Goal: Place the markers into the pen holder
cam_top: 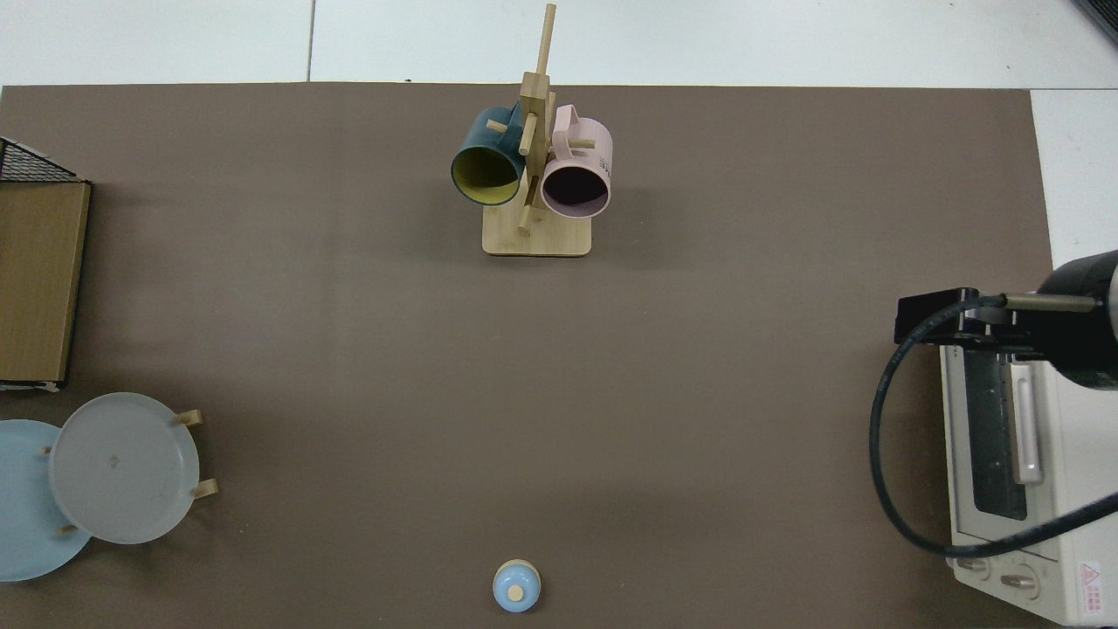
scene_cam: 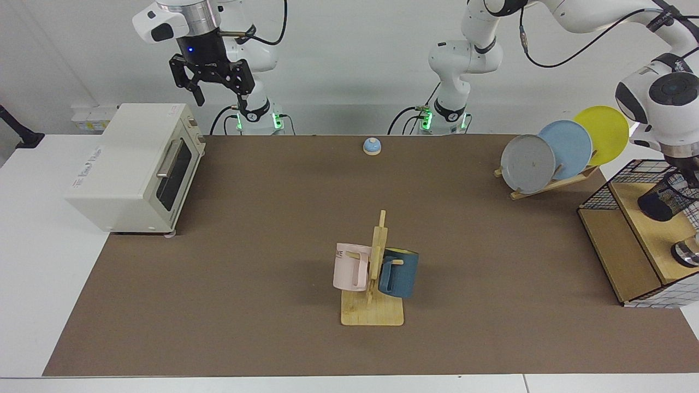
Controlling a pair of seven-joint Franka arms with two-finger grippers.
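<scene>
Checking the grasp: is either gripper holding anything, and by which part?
The left gripper is at the tilted pen holder's upper rim but doesn't seem to hold it. The right gripper waits open, empty, above the toaster oven.

Left gripper (scene_cam: 689, 177) sits at the facing view's edge, mostly hidden behind the wrist; finger state unreadable. Pen holder (scene_cam: 663, 197) tilted and partly cut off, grip contact unclear. No marker discernible. Wire basket (scene_cam: 611, 185) cropped in both views; shiny round object (scene_cam: 687, 254) half out of frame.
</scene>
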